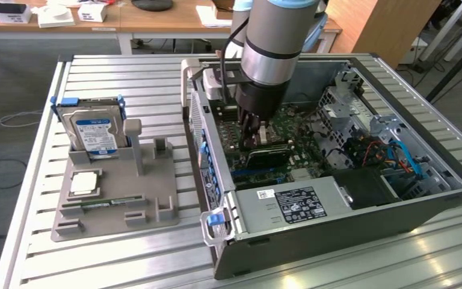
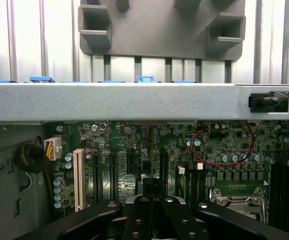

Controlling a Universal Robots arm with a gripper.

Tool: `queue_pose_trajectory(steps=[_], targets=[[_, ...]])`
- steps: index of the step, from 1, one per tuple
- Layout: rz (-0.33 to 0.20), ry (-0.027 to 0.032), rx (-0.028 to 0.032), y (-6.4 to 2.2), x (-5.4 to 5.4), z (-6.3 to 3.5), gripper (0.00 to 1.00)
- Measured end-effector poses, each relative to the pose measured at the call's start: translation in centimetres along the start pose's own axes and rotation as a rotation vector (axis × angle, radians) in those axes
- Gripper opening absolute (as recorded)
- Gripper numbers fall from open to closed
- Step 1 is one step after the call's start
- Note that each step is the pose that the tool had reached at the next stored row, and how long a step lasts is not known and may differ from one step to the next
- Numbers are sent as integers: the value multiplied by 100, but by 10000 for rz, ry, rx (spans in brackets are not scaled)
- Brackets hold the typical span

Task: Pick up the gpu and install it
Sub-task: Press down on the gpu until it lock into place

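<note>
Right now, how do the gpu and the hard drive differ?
The gpu sits inside the case, under the gripper; the hard drive stands upright outside it, in the gray holder. The gpu looks dark; the hard drive bears a blue-white label. Both are rectangular computer parts.

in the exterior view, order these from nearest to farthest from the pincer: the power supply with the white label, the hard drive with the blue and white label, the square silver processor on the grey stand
1. Grey metal power supply with the white label: inside the open case, just below the pincer.
2. Boxy hard drive with the blue and white label: upright in the grey stand, toward the exterior view's left.
3. Square silver processor: flat on the stand, below the drive.
</note>
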State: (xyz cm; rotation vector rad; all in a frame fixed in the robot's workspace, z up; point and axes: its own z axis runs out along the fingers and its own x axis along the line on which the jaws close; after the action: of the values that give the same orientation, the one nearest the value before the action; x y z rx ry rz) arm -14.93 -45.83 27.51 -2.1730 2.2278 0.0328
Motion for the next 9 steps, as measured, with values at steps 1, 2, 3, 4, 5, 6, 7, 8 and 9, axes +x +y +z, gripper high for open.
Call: queue_pose_trajectory(steps=[1,2,3,4,5,6,7,8,9], targets=[[0,-1,1,0,0,0,11],[0,-3,2,0,0,4,11],[0,-7,5,0,0,12,11],[0,-5,3,0,0,15,11],[0,-3,2,0,0,14,11],[0,-3,2,0,0,14,11],[0,-2,2,0,0,14,11],[2,-1,1,2,-3,15,11],[1,-1,1,5,-11,16,11]])
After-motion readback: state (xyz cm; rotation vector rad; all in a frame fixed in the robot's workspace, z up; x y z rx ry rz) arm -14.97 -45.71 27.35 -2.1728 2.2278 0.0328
